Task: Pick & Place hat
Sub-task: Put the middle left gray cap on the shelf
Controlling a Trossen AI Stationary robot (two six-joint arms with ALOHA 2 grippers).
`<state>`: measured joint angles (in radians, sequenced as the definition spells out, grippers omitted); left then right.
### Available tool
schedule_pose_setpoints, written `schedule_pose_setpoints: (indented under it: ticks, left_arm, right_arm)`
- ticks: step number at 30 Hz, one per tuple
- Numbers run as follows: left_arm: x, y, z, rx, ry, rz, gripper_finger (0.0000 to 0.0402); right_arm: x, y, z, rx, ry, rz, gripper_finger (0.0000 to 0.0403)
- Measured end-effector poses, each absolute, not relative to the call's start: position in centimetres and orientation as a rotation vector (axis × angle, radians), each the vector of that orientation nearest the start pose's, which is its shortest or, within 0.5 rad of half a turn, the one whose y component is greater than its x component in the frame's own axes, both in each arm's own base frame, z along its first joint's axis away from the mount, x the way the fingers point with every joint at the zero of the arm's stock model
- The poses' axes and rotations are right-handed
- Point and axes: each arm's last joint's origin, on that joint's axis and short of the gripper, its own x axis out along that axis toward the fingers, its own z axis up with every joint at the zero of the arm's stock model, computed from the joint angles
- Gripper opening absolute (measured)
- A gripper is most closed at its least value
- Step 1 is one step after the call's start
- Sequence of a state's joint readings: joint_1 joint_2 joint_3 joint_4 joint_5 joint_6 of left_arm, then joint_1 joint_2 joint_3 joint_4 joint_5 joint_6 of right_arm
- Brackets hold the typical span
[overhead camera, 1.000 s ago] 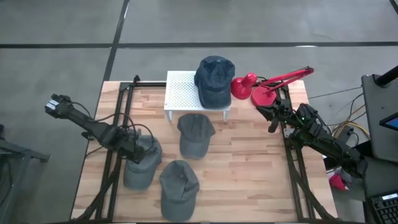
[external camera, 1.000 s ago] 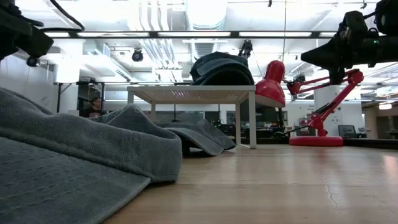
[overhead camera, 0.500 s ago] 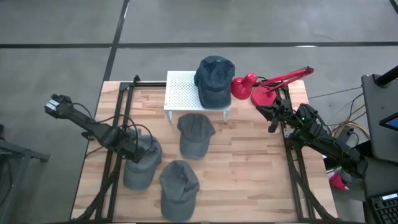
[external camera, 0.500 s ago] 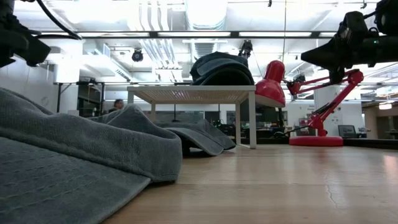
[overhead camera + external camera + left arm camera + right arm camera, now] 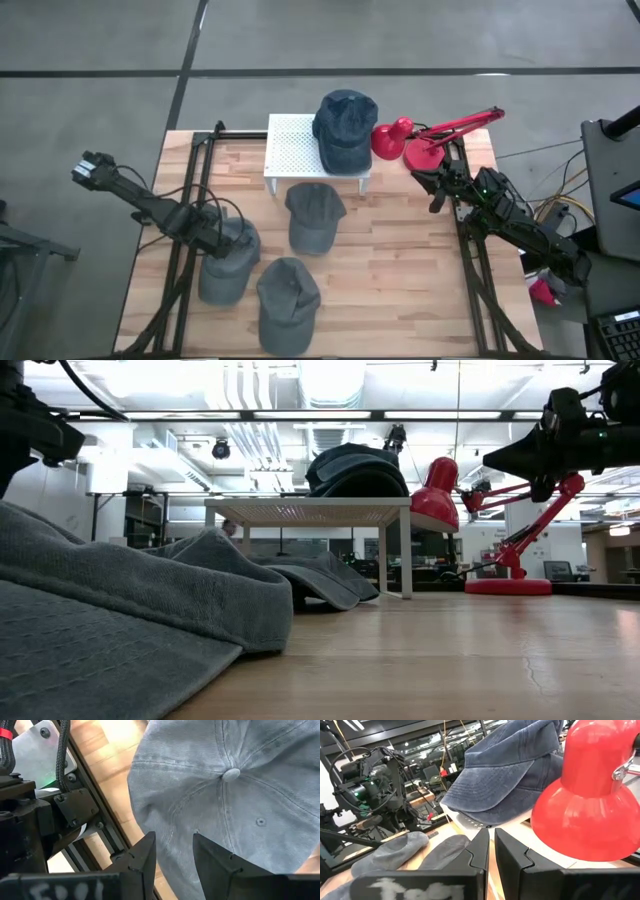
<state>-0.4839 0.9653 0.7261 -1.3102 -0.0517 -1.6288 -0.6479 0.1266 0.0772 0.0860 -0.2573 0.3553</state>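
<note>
Three grey caps lie crown up on the wooden table: one at the left (image 5: 228,268), one in the middle (image 5: 313,215) and one near the front edge (image 5: 288,300). A blue cap (image 5: 345,128) rests on a white perforated stand (image 5: 290,150) at the far side. My left gripper (image 5: 212,238) is open just over the left grey cap (image 5: 240,795), at the crown's side. I cannot tell whether its tips touch the cloth. My right gripper (image 5: 433,195) is shut and empty, held in the air at the table's right, pointing toward the blue cap (image 5: 510,765).
A red desk lamp (image 5: 400,140) stands at the far right, its shade (image 5: 590,805) beside the blue cap and close to my right gripper. Dark frame rails run along the table's left (image 5: 185,250) and right (image 5: 470,260) sides. Bare wood lies between the caps and the right rail.
</note>
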Motion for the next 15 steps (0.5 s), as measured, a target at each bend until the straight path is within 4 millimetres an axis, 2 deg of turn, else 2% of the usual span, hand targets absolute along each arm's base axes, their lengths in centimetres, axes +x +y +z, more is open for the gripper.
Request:
schedule_pose_setpoints:
  ticks: [6, 15]
  left_arm:
    - [11.05, -5.63, 22.41, -0.879, 1.321, 0.891, 0.0133]
    - [11.01, -5.59, 22.18, -0.886, 1.314, 0.913, 0.0218]
  right_arm:
    - [8.53, -5.53, 18.83, 0.334, -0.103, -0.38, 0.0027]
    - [8.53, -5.53, 18.84, 0.33, -0.103, -0.38, 0.0027]
